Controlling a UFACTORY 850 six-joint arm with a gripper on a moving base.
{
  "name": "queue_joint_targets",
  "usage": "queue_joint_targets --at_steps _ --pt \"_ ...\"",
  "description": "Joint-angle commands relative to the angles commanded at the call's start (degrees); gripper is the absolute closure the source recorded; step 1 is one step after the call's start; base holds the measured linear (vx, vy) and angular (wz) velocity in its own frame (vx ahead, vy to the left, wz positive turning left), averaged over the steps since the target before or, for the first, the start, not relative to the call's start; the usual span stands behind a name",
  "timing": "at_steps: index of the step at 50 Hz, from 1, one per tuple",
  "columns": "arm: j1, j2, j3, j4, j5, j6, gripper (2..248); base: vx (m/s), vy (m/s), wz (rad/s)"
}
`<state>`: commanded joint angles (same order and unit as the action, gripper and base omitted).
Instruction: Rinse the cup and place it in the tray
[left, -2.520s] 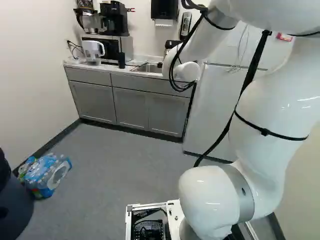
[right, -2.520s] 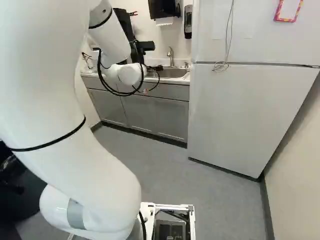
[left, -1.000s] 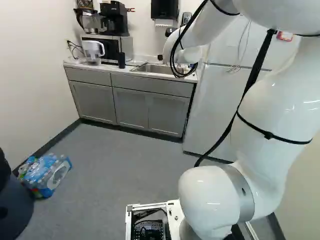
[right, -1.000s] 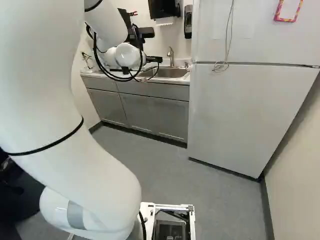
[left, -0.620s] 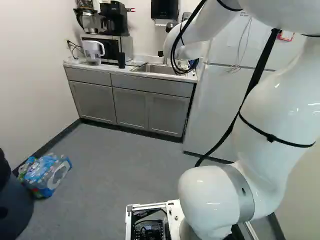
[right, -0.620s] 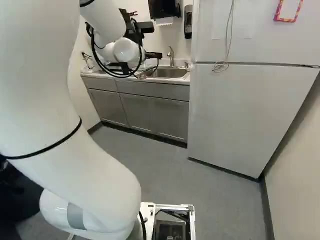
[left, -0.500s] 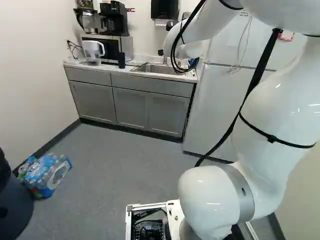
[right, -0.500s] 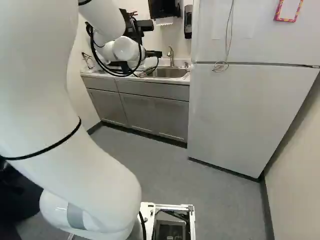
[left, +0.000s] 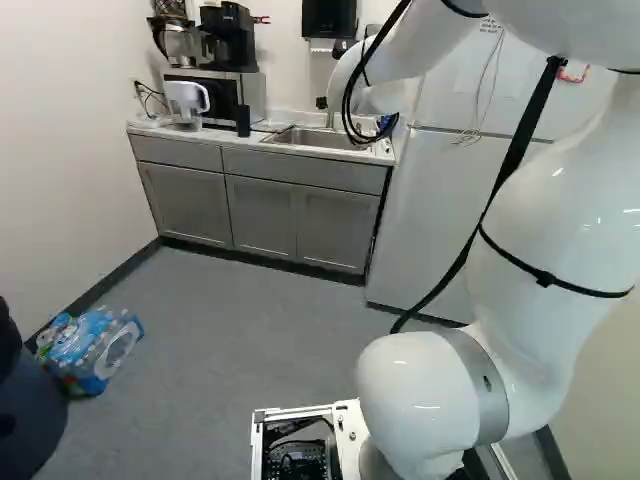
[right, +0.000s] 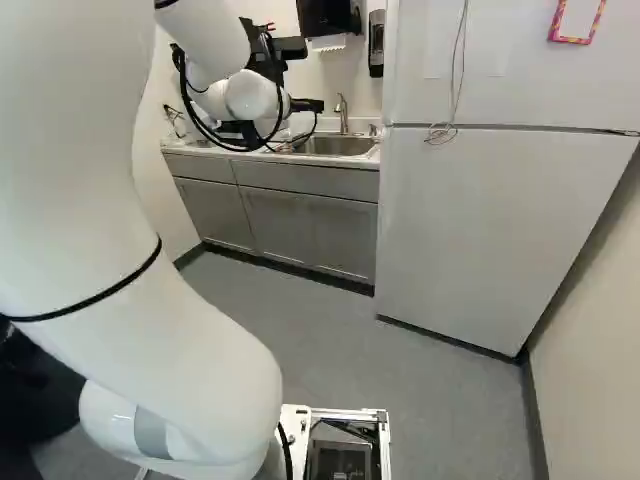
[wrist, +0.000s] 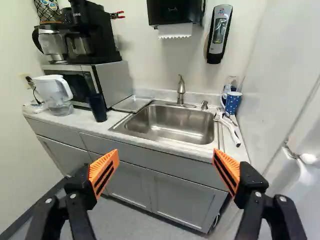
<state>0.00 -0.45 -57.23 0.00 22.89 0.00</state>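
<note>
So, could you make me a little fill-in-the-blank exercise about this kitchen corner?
The coffee maker stands on the ____.
The cup with white dots is coloured ____.
The pads on the gripper are coloured ____.
The gripper is not shut but ____.

Missing words: microwave; blue; orange; open.

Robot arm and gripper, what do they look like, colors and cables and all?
The arm is glossy white with rounded joints and a grey ring low down. Black cables run along it, and thin black straps wrap around it. The gripper has two black fingers with orange pads marked by dark slots.
</note>
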Motion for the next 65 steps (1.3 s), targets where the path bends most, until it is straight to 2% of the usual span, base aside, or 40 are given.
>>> queue_joint_targets --at_steps 65 --pt "0.0 0.0 0.0 0.0 0.0 0.0 3 0.044 -0.005 -0.026"
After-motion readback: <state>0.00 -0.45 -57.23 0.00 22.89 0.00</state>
